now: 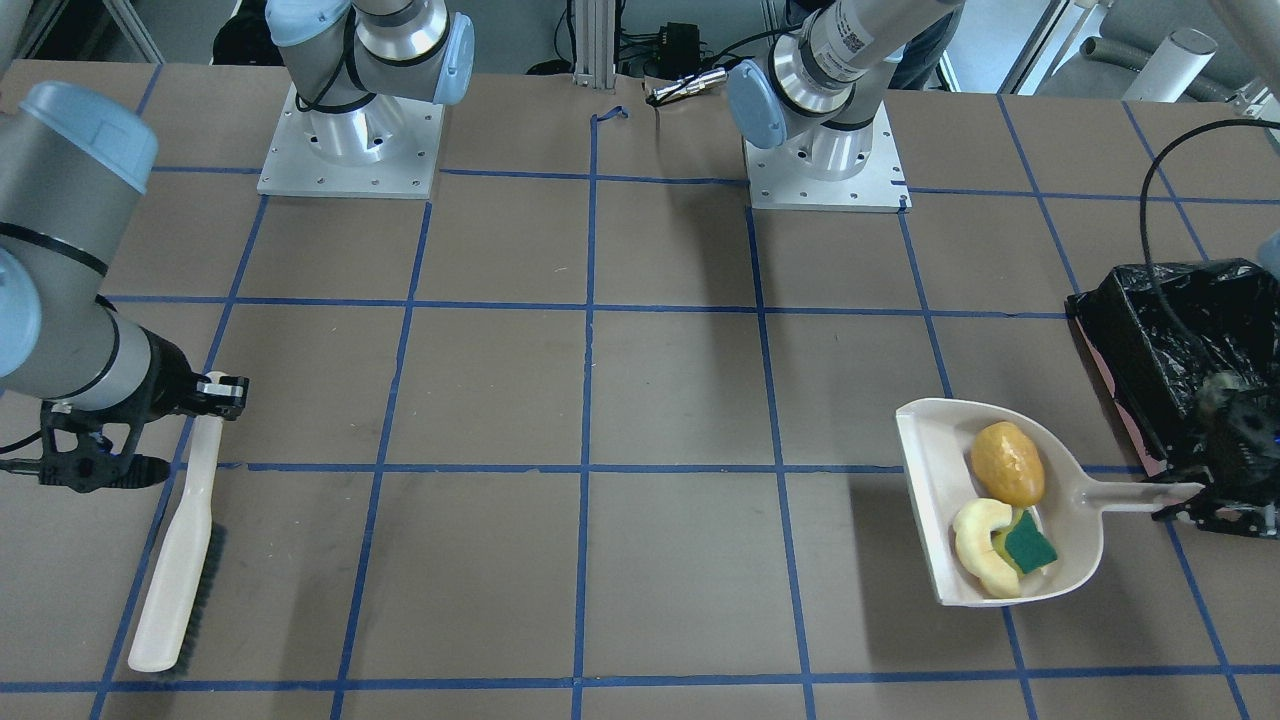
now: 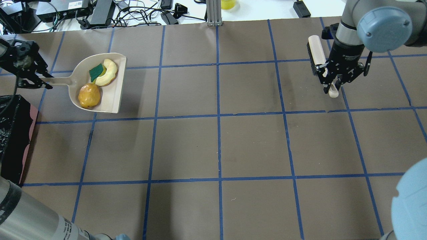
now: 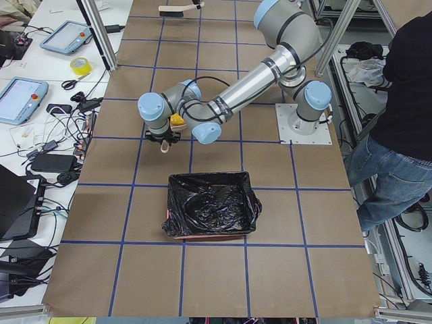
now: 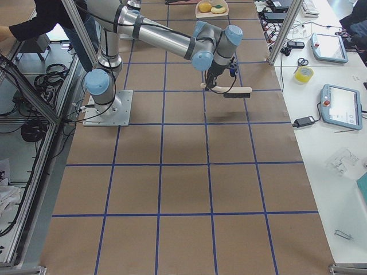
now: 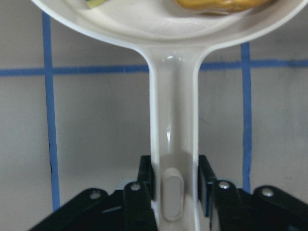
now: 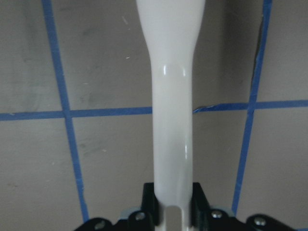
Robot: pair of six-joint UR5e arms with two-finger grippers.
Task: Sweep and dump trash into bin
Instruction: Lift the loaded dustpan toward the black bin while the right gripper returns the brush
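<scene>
My left gripper is shut on the handle of the beige dustpan, which it holds well above the table; the grip also shows in the left wrist view. In the pan lie the orange-yellow lump, the green-topped sponge piece and the pale crescent slice. The bin, pink-sided with a black bag, stands close beside the left gripper, toward the robot. My right gripper is shut on the handle of a beige brush at the far right, as the right wrist view shows.
The brown table is marked with blue tape squares. The two arm bases stand at the robot's edge. Cables and boxes lie beyond the far edge. A person stands beside the robot's base.
</scene>
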